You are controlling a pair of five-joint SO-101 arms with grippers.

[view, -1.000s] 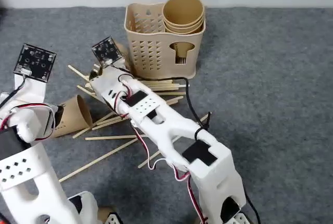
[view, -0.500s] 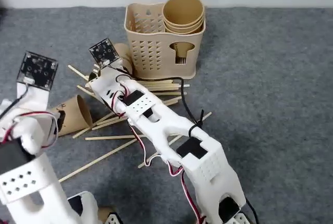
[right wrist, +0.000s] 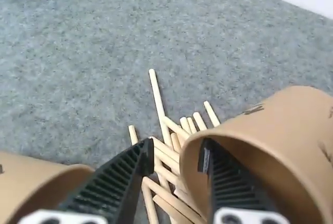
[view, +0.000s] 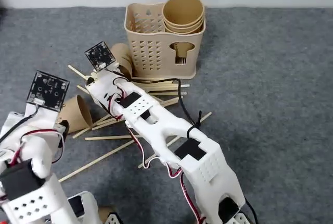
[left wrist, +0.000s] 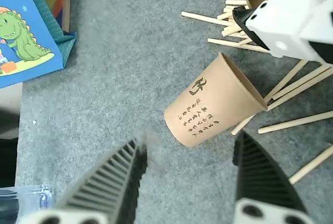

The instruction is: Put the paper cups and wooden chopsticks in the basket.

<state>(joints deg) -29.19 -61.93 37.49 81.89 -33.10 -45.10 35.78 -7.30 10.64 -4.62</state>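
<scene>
The tan perforated basket (view: 156,47) stands at the back and holds a stack of paper cups (view: 183,13). One paper cup (view: 120,57) lies on its side against the basket's left wall. My right gripper (right wrist: 176,150) is open, its jaws straddling that cup's rim (right wrist: 250,146), one finger inside the mouth. A second cup (left wrist: 213,104) lies on the mat further left, mouth toward the chopsticks. My left gripper (left wrist: 190,146) hangs open just above it. Wooden chopsticks (view: 156,91) lie scattered in front of the basket and under the right arm.
The grey mat (view: 270,104) to the right of the basket is bare. A blue picture book (left wrist: 26,31) lies off the mat's left side. The right arm's white body (view: 161,125) stretches over the chopstick pile. A pale wall runs behind the basket.
The left arm has shifted slightly by the lying cup, its fingers near the cup's base. The right arm has shifted slightly left at the cup beside the basket.
</scene>
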